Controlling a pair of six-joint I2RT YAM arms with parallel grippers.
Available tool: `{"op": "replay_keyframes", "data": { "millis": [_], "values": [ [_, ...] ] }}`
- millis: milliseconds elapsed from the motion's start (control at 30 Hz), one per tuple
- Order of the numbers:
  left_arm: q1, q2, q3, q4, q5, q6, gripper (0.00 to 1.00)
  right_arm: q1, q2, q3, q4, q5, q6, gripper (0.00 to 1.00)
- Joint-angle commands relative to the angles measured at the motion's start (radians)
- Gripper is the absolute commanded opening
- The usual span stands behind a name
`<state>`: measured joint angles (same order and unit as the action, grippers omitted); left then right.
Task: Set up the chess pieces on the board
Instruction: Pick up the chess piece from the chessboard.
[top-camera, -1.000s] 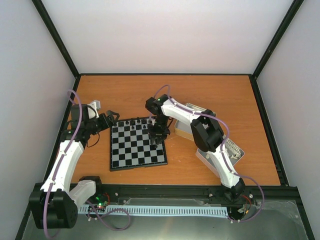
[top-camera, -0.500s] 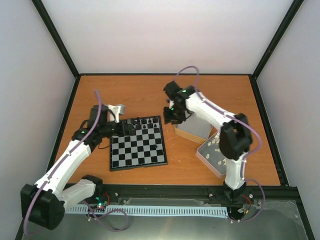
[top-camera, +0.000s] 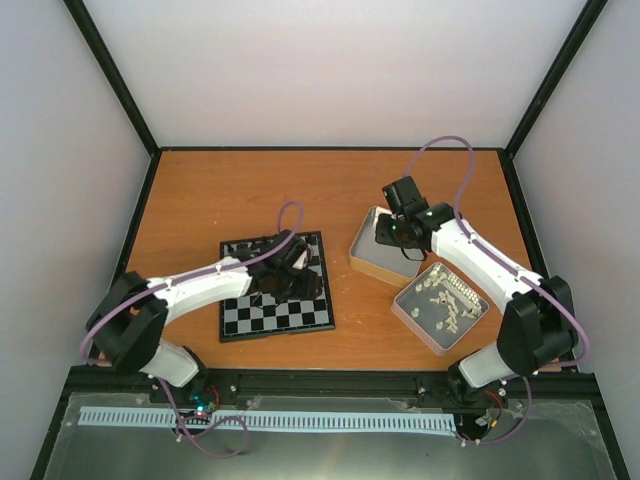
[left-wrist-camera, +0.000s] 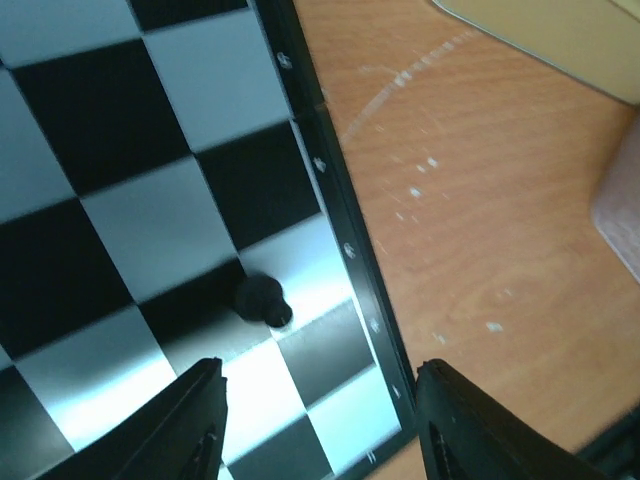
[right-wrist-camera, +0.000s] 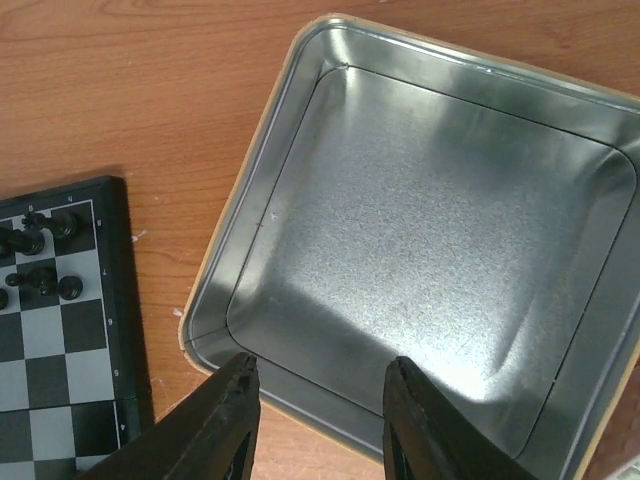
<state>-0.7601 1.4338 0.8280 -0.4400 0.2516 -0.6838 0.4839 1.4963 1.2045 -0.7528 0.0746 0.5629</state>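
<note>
I'm watching white shells running along the left arm (top-camera: 200, 283) and right arm (top-camera: 478, 258), black joint housings breaking them up, purple cables (top-camera: 445, 141) looping alongside, and matte black fingers (left-wrist-camera: 190, 430) tapering to blunt tips.

A piece (left-wrist-camera: 260, 300) stands just ahead of the left hand (left-wrist-camera: 320, 405); open worktop (left-wrist-camera: 480, 220) lies right of it. Under the right hand (right-wrist-camera: 320, 400), the tin (right-wrist-camera: 262, 215) wall; pieces (right-wrist-camera: 45, 282) stand left.

Seen from above, the left arm (top-camera: 200, 283) hides far rows of the board (top-camera: 250, 315). The black piece (left-wrist-camera: 258, 298) at the left wrist is too blurred to name. The tin (right-wrist-camera: 430, 250) runs off the right wrist view.
</note>
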Motion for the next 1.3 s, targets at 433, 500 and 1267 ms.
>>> {"op": "replay_keyframes", "data": {
  "millis": [433,500,1267],
  "values": [
    [-0.040,0.220,0.239,-0.207,-0.176,-0.104,0.37,-0.015,-0.064,-0.194,0.247,0.024,-0.023,0.35],
    [-0.040,0.231,0.248,-0.208,-0.151,-0.095,0.36,-0.016,-0.063,-0.201,0.251,0.026,-0.022,0.35],
    [-0.022,0.212,0.278,-0.331,-0.360,-0.082,0.04,-0.019,-0.063,-0.215,0.268,0.038,-0.009,0.35]
  ]
}}
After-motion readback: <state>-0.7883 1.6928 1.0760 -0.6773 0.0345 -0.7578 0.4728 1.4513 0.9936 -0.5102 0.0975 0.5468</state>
